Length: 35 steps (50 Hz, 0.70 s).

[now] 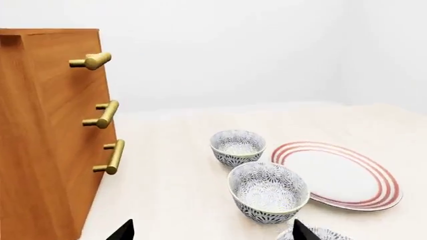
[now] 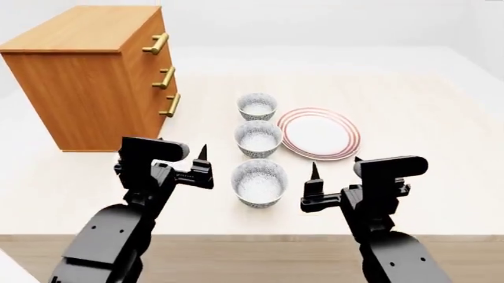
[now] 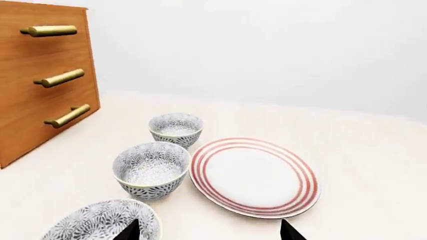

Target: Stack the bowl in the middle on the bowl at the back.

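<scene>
Three speckled bowls line up at centre frame; the middle bowl (image 2: 258,139) sits untouched before the back bowl (image 2: 258,106). Left gripper (image 2: 181,159) and right gripper (image 2: 334,171) hover released, lower frame.

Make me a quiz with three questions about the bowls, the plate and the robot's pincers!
1. Where is the flat white plate with red rings?
A. beside the middle speckled bowl
B. on the wooden drawer chest
C. inside a bowl

2. How many small grey-speckled white bowls are there?
A. two
B. three
C. five

3. What is the left pincer doing?
A. holding a bowl
B. holding the plate
C. open and empty

Answers: 1 A, it lies right beside the middle bowl. 2 B, back bowl, middle bowl and front bowl stand in a row. 3 C, like the right pincer, it grips nothing.
</scene>
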### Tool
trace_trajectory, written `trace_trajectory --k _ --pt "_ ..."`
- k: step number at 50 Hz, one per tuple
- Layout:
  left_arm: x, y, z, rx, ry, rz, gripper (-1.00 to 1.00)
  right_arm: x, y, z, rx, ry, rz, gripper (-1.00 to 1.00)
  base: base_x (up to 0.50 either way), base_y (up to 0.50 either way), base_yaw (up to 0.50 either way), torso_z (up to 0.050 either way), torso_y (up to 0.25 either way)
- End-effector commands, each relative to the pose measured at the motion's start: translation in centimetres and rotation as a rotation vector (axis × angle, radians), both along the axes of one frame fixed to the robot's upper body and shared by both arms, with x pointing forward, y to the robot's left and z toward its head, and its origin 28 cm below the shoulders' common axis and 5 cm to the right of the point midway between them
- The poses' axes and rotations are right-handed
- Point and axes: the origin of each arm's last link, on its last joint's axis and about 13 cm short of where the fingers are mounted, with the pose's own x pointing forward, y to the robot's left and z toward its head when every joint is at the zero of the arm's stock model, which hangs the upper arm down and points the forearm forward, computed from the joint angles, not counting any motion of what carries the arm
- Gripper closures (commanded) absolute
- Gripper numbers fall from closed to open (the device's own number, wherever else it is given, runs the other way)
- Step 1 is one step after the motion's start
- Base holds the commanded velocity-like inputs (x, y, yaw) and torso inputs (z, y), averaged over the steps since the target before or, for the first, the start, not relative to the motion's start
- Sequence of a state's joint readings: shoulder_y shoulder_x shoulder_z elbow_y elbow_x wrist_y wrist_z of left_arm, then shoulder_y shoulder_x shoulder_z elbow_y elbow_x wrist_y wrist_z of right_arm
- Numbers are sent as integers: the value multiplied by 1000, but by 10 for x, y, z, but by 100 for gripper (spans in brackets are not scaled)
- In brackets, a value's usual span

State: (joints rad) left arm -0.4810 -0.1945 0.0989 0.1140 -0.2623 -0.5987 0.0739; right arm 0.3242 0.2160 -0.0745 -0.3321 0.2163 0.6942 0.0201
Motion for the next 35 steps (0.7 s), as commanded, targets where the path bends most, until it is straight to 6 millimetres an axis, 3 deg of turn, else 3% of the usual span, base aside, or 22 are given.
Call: trace_trajectory --k 1,13,32,35 --pt "13 -1 32 52 -14 -2 -100 -3 -5 30 -20 -70 9 -100 500 105 0 0 0" --pt "29 2 32 -21 110 20 -100 -2 -6 26 -30 -65 4 -100 500 101 0 0 0" --pt "22 -3 32 -22 124 -7 -100 -4 -7 28 -32 -82 -13 -100 500 -96 0 0 1" --pt "21 -4 33 -25 124 -17 -100 -5 -7 29 -38 -94 -13 -100 30 0 0 0 0"
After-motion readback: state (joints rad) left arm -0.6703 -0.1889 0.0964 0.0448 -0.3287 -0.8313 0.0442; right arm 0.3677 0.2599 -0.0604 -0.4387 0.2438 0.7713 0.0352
